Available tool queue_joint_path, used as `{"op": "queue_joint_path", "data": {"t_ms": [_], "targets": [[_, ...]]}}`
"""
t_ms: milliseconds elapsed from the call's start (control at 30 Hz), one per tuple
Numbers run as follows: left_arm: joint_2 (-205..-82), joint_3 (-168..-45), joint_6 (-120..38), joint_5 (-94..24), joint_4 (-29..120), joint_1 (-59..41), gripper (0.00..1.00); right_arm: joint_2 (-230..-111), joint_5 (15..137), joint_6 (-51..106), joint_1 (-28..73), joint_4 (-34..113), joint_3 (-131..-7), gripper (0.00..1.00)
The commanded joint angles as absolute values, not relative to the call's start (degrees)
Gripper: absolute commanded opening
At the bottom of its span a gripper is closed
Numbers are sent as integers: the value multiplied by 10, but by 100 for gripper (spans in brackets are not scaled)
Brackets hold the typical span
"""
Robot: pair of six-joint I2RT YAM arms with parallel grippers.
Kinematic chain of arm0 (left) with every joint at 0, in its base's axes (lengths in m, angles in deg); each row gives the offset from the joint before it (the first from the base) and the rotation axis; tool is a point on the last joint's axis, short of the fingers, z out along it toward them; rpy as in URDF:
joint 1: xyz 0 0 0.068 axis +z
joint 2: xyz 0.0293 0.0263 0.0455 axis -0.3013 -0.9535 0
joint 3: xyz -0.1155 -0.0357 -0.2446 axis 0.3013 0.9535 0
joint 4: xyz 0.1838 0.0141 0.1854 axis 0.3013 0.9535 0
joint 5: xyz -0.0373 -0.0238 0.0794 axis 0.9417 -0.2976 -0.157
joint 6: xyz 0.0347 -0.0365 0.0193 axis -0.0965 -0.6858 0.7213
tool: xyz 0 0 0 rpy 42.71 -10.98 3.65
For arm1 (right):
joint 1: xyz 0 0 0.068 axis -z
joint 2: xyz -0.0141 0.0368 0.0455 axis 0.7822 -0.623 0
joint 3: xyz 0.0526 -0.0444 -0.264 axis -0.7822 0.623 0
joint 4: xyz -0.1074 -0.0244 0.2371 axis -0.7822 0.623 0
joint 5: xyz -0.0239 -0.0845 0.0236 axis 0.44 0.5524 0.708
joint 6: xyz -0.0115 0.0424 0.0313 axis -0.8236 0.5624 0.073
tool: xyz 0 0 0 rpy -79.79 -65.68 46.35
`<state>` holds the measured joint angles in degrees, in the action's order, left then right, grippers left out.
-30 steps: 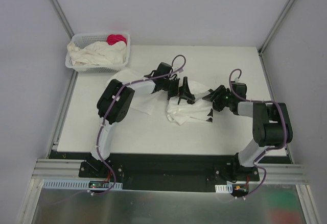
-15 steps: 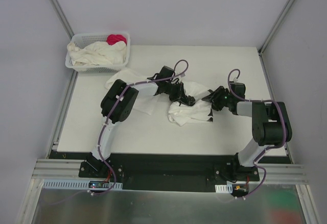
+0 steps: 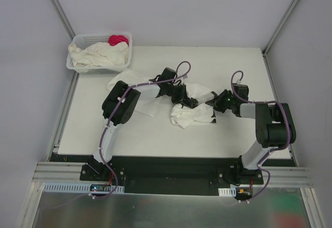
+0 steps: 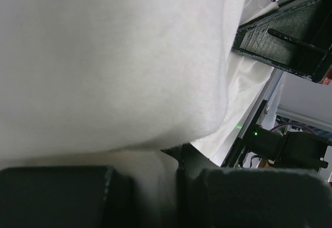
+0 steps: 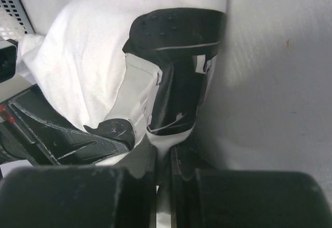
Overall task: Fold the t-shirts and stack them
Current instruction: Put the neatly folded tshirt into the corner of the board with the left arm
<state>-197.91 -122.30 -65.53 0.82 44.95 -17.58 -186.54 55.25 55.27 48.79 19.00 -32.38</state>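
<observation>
Step in hand (judged): both arms grip the crumpled t-shirt [image 3: 189,115] at mid-table [image 3: 155,139], ready to lift and spread it.

- To do it well: raise both grips together and draw them apart toward 9 and 3 o'clock until the cloth hangs in one layer, then lay it flat. Keep the pull even, since soft cotton can slip out of a shallow pinch. Check that each grip has a single edge and not a bunched fold, which I cannot tell from here.
- Left gripper [image 3: 188,102]: in the middle of the shirt. In the wrist view its fingers [image 4: 249,197] are nearly together with white fabric pinched between them.
- Right gripper [image 3: 213,104]: at the shirt's 3 o'clock edge. Its fingers [image 5: 67,197] are closed to a narrow slit with a sliver of white cloth in it.
- Second t-shirt [image 3: 124,80]: lies at 10 o'clock of the first, partly under the left arm.
- More shirts [image 3: 98,54] lie heaped in the lattice basket [image 3: 98,68], off the table's 10 o'clock corner.
</observation>
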Motion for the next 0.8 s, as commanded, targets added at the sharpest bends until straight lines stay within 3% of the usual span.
{"op": "queue_joint_path", "data": {"t_ms": [0,767], "targets": [[-1939,-1204,-631,21,453,-165,0,-1847,538,565,473,167,-329,1],[-1750,-1209,-564,-73,574,-127,0,-1842,619,545,308,300,-562,1]]}}
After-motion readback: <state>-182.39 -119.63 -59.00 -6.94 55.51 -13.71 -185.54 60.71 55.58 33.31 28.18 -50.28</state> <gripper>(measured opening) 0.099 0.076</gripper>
